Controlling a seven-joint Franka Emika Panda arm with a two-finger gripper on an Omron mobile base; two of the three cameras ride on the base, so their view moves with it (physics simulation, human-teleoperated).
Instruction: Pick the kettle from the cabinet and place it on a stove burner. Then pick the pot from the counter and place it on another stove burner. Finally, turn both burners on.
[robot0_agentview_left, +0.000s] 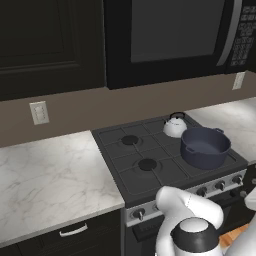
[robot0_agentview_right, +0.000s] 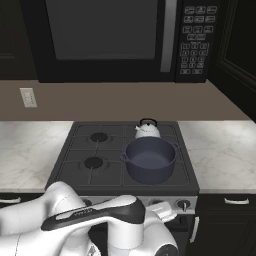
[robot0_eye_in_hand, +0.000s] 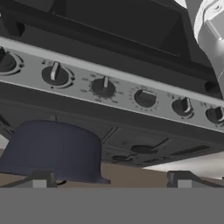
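Note:
The small white kettle (robot0_agentview_left: 175, 125) (robot0_agentview_right: 147, 130) stands on the back right stove burner. In front of it, on the front right burner, is the wide blue-grey pot (robot0_agentview_left: 205, 147) (robot0_agentview_right: 149, 159), which appears upside down in the rolled hand view (robot0_eye_in_hand: 52, 151). The two left burners (robot0_agentview_left: 130, 140) (robot0_agentview_left: 147, 164) (robot0_agentview_right: 93, 162) are bare. My gripper (robot0_eye_in_hand: 111, 179) is open and holds nothing. It hangs low in front of the cooktop's silver panel and faces the row of knobs (robot0_eye_in_hand: 103, 86) (robot0_eye_in_hand: 145, 98). No flame shows at any burner.
A black microwave (robot0_agentview_left: 170, 35) (robot0_agentview_right: 115, 35) hangs over the stove. Dark wall cabinets (robot0_agentview_left: 45, 40) (robot0_agentview_right: 240, 45) flank it. Marbled counter (robot0_agentview_left: 45, 175) (robot0_agentview_right: 220, 150) runs on both sides, over dark drawers (robot0_agentview_left: 75, 232). My white arm (robot0_agentview_right: 95, 215) crosses low before the stove front.

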